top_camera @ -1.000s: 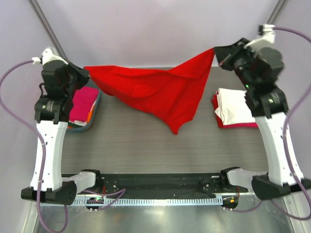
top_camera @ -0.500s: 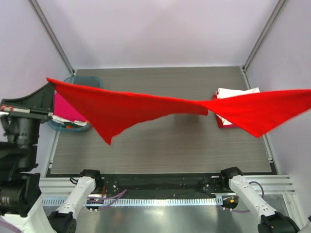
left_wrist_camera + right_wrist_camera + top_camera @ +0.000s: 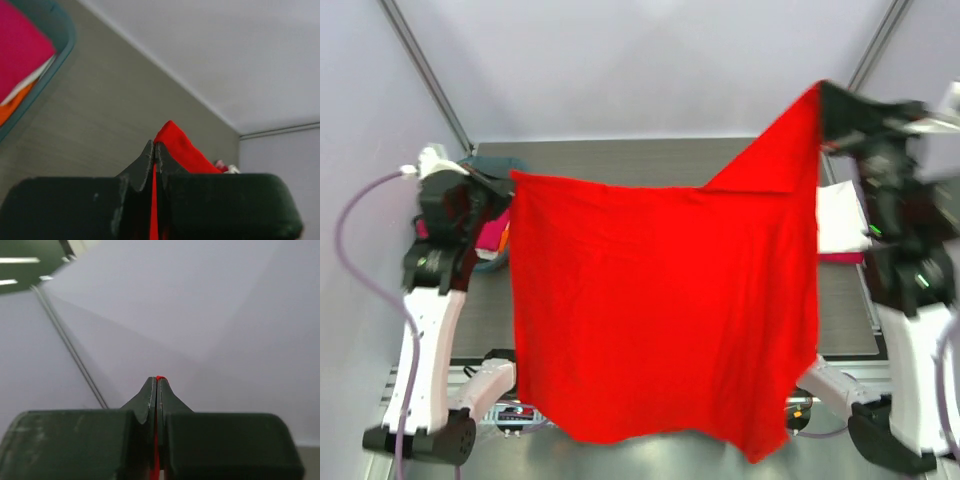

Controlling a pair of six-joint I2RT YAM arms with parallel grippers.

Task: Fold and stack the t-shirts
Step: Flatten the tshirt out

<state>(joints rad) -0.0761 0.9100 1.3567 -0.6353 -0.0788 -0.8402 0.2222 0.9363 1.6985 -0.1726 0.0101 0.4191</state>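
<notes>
A bright red t-shirt (image 3: pixel 660 310) hangs spread out in the air between my two grippers and hides most of the table. My left gripper (image 3: pixel 506 180) is shut on its left top corner; red cloth (image 3: pixel 175 147) shows between the jaws of the left gripper (image 3: pixel 154 146). My right gripper (image 3: pixel 823 92) is shut on the right top corner, held higher; a red sliver (image 3: pixel 159 378) shows at the tips of the right gripper (image 3: pixel 157 381). Folded white and red shirts (image 3: pixel 838 225) lie at the right. Magenta pink, white and orange shirts (image 3: pixel 20 55) lie in the basket.
A teal plastic basket (image 3: pixel 485 165) stands at the table's left far side, behind my left arm; its rim (image 3: pixel 60 50) shows in the left wrist view. The grey table (image 3: pixel 650 160) shows beyond the cloth. The enclosure walls stand close around.
Both arms swung the red shirt from a stretched band into a hanging sheet. The left gripper moved right and down, the right gripper came back into view at the upper right.
</notes>
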